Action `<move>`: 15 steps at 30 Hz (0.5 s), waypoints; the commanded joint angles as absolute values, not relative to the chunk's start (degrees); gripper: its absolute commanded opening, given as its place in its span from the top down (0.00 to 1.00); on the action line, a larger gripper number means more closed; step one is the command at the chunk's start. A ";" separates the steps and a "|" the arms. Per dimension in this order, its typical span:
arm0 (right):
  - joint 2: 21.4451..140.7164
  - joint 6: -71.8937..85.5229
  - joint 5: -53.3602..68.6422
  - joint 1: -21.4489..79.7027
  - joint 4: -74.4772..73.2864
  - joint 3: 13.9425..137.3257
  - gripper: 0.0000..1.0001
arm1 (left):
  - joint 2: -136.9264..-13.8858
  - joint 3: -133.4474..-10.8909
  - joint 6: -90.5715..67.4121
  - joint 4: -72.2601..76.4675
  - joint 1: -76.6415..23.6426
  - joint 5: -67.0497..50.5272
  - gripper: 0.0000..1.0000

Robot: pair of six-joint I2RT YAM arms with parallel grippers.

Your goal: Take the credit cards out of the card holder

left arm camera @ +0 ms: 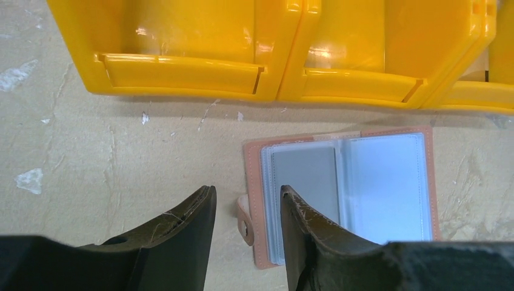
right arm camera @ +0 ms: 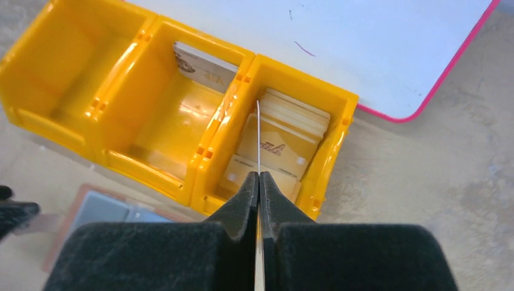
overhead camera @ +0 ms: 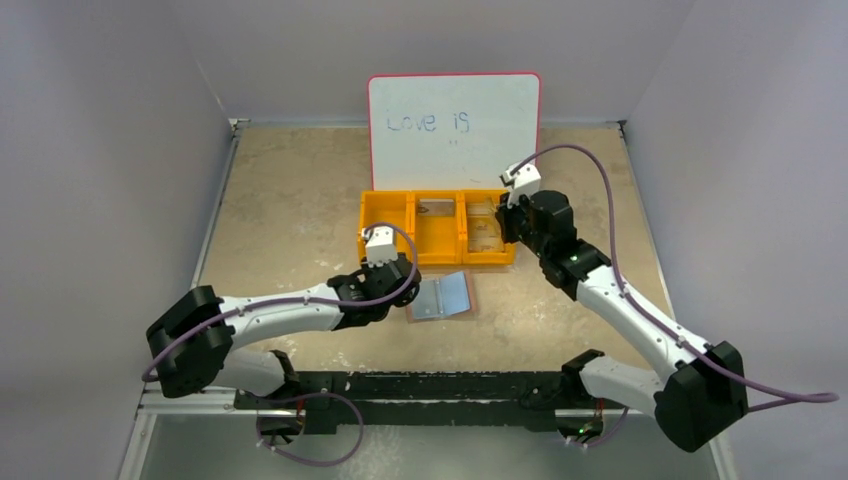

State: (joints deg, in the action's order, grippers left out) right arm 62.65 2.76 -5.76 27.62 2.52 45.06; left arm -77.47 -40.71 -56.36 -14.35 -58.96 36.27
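Observation:
The card holder (overhead camera: 442, 296) lies spread flat on the table, its pale blue-grey pockets facing up. A greyish card (left arm camera: 303, 176) sits in its left pocket. My left gripper (left arm camera: 247, 197) is open, low over the holder's (left arm camera: 376, 182) left edge; the snap tab lies between the fingers and nothing is gripped. My right gripper (right arm camera: 259, 176) is shut on a thin card seen edge-on (right arm camera: 258, 136), held upright above the right compartment of the orange tray (right arm camera: 206, 151). Several beige cards (right arm camera: 285, 142) lie stacked in that compartment.
The orange three-compartment tray (overhead camera: 440, 262) stands just behind the holder, with a whiteboard (overhead camera: 453, 130) upright behind it. A card (right arm camera: 203, 66) leans at the back of the middle compartment. The left compartment looks bare. Grey walls close in the table.

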 commanded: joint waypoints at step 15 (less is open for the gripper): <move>77.12 -38.21 21.97 21.45 -15.98 60.86 1.00 | -71.33 -43.80 -52.87 -19.29 -58.74 40.56 0.51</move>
State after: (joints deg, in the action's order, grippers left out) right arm 74.11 -27.40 11.66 22.37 -8.73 56.25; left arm -73.91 -41.06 -54.33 -18.13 -58.96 38.13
